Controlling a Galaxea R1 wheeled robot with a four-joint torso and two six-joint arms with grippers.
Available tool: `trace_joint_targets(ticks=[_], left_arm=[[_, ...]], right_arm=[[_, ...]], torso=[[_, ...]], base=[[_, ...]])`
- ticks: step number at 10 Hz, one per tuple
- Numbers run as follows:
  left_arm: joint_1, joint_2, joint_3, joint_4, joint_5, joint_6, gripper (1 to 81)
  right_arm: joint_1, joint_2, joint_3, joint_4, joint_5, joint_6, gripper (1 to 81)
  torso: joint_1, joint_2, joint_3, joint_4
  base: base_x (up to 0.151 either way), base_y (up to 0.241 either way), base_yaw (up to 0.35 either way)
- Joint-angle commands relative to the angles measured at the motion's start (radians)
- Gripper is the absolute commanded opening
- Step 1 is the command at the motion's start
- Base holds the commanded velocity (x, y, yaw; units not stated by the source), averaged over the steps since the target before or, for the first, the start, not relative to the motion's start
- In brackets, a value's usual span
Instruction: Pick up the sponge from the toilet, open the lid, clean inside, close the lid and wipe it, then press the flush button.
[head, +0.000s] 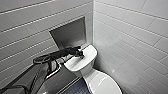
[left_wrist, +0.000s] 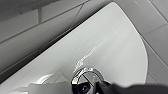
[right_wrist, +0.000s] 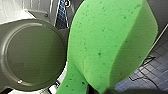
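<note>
The sponge (right_wrist: 110, 45), bright green and bent, bulges close to my right wrist camera. My right pincer (right_wrist: 97, 90) appears clamped on its narrow end, so I judge the pick-up done. The toilet (head: 87, 68) stands in the tiled corner, its tank against the wall below a steel niche (head: 70, 32). The lid (head: 103, 83) lies down over the bowl, glossy and white. That fits the closing step being over, though nothing here proves that the inside was cleaned or the lid wiped. My left arm reaches across the tank top (head: 75, 64) from its wall-side edge and sets my left pincer (head: 80, 54) near the top's centre. I cannot tell whether that pincer is wide or narrow. The flush button (left_wrist: 86, 80), chrome-rimmed, sits mid-top with a dark tip of the pincer at its rim. I cannot say whether it is pressed. By my reckoning, only the flush remains.
</note>
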Motion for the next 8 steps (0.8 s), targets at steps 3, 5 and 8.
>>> trace_joint_targets(ticks=[3, 5, 8], left_arm=[[-0.163, 0.045, -0.088, 0.059, 0.023, 0.008, 1.0], [-0.140, 0.048, -0.088, 0.057, 0.021, 0.008, 1.0], [-0.105, 0.048, -0.088, 0.057, 0.018, 0.011, 1.0]], right_arm=[[-0.008, -0.019, 0.024, 0.001, -0.078, -0.001, 1.0], [-0.006, -0.010, 0.023, -0.001, -0.078, -0.003, 1.0], [-0.006, 0.004, 0.018, -0.001, -0.078, -0.003, 1.0]], torso=[[0.000, 0.000, 0.000, 0.000], [0.000, 0.000, 0.000, 0.000], [0.000, 0.000, 0.000, 0.000]], base=[[0.000, 0.000, 0.000], [0.000, 0.000, 0.000], [0.000, 0.000, 0.000]])
